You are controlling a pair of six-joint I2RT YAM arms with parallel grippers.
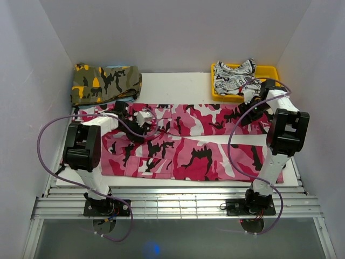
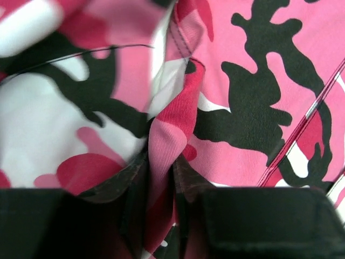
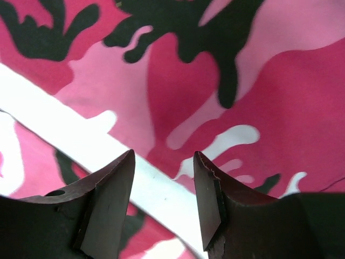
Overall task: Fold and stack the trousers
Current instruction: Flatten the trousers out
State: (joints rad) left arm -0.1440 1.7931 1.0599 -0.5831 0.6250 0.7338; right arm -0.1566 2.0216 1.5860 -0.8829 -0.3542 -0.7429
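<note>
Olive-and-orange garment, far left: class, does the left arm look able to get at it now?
Probably not yet: its fingers pinch a fold of the trousers; once released, the garment lies close, unobstructed.

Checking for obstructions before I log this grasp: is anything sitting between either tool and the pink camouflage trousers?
Nothing visible does. The left tool has a raised fold of the trousers pinched between its fingers, and the right tool stands open directly over the cloth, with only fabric in its view.
</note>
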